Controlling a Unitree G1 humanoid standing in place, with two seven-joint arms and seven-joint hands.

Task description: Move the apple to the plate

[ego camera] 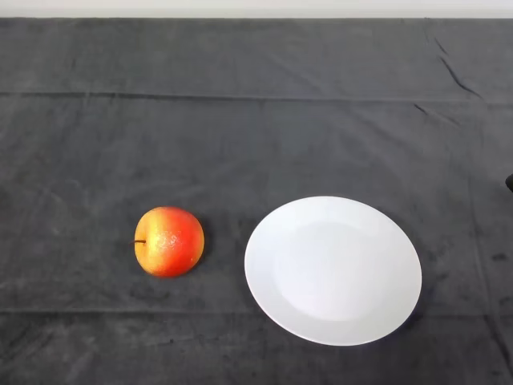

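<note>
We saw a dark cloth (256, 120) covering the table across nearly the whole frame, creased toward the upper right. A pale strip (256, 8) ran along the top edge.

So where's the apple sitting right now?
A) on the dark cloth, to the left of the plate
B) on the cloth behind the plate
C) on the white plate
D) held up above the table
A: the apple rests on the dark cloth, left of the white plate and apart from it.
</note>
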